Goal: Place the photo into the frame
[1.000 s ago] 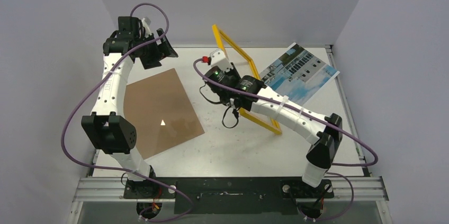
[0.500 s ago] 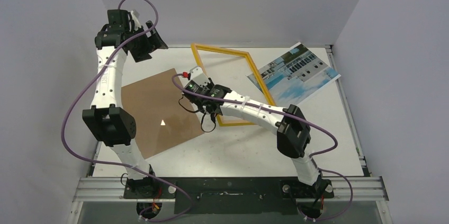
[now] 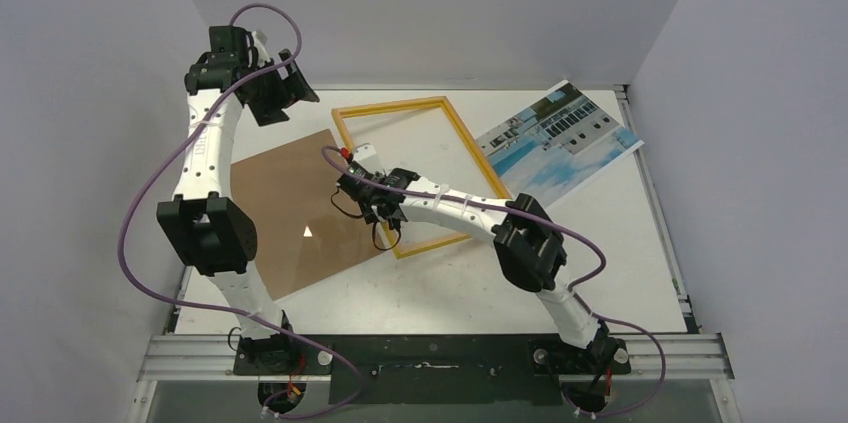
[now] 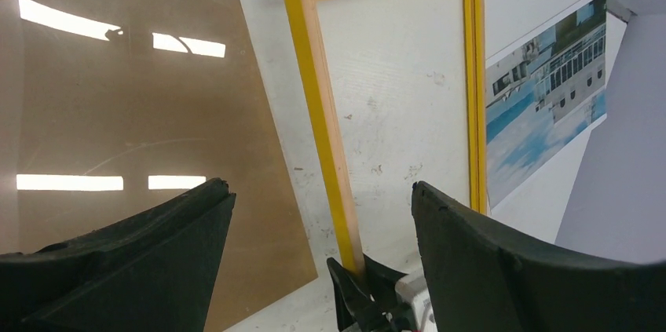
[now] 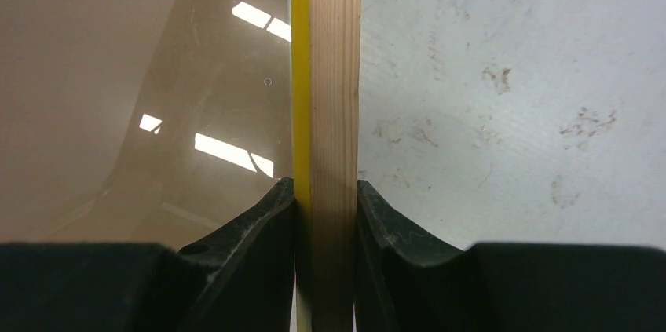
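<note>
The frame [image 3: 392, 105] lies about flat in the middle of the table, light-wood side up with yellow edges. My right gripper [image 3: 364, 181] is shut on the frame's left bar [image 5: 334, 73], one finger on each side of the bar [image 5: 327, 187]. The photo [image 3: 560, 138] of a white building and blue sky lies flat at the back right, partly under the frame's right corner. My left gripper [image 3: 288, 93] hangs open above the back left with nothing in it. In the left wrist view the left gripper [image 4: 320, 188] looks down on the frame [image 4: 326, 112] and photo [image 4: 542, 104].
A plain brown backing board [image 3: 290, 208] lies flat on the left of the white table [image 3: 450, 278], its right edge beside the frame's left bar. Grey walls close in the back and both sides. The right arm stretches across the table's middle.
The right arm has swung the frame leftward and tipped it from standing on edge down to about flat. The left gripper has shifted a little at the back left and stays open.
</note>
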`<action>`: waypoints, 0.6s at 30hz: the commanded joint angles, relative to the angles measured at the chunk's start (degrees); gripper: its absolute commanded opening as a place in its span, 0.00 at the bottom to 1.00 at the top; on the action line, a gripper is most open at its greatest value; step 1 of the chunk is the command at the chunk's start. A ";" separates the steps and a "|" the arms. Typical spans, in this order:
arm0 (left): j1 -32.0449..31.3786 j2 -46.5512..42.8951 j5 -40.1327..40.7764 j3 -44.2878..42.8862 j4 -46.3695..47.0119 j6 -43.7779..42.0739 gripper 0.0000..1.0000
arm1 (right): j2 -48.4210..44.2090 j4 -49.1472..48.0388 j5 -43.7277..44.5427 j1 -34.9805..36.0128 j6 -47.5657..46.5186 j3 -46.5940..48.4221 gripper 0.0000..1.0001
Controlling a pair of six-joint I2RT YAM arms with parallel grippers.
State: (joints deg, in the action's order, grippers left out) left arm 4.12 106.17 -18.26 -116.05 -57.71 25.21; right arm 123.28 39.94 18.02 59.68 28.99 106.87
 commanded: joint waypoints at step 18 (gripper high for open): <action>0.32 -0.95 -3.70 9.67 5.01 1.80 0.82 | 6.34 -6.56 -12.20 0.14 7.98 2.65 0.22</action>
State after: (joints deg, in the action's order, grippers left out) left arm 4.19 106.21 -19.88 -106.41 -55.70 26.61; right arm 129.23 36.73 8.43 59.68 35.38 106.41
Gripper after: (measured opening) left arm 0.818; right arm 0.265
